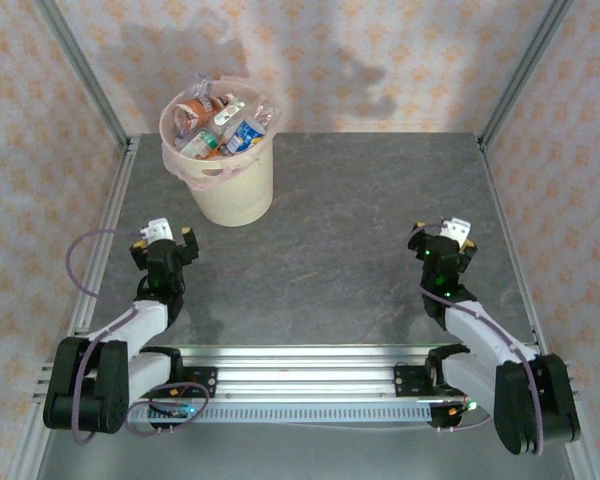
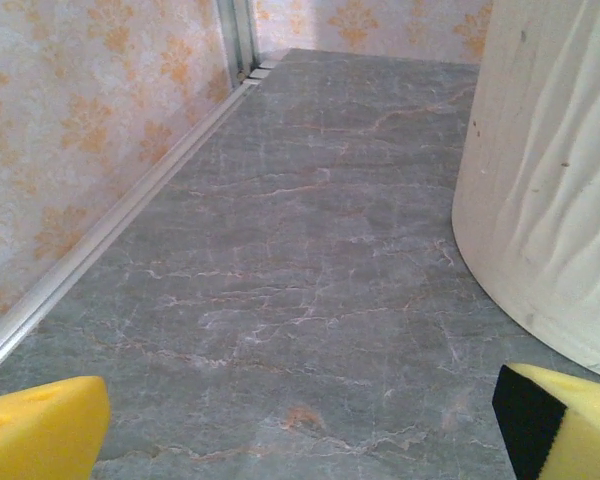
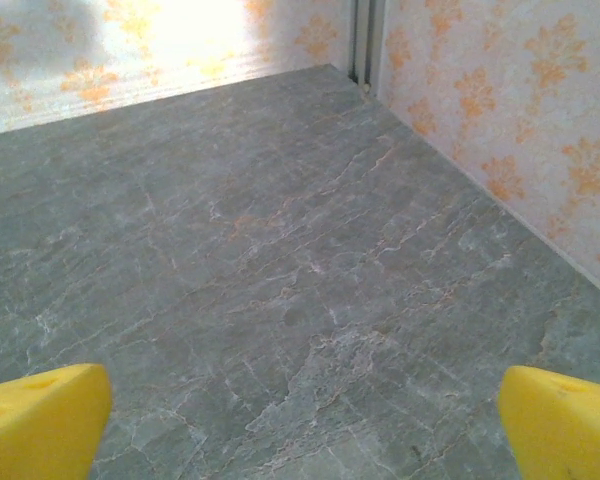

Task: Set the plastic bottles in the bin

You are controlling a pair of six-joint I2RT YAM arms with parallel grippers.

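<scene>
While both arms reach forward over the table, I read the bottles (image 1: 220, 128) as piled inside the bin (image 1: 236, 195), heaped about level with its rim, pink bag (image 1: 208, 172) turned over the edge. Bin is upright at the far left of the table (image 1: 350, 230), close to the patterned back wall (image 1: 380, 60). Left tool (image 1: 165, 240) is near the bin on its near side, fingers wide apart, gripping nothing. On my left wrist cam the ribbed cream bin wall is at the right, near the yellow pads (image 2: 40, 430) but apart from them. Right tool (image 1: 442, 238) is well apart from the bin on the right side of the table, fingers also wide apart, gripping nothing, grey veined table under it
</scene>
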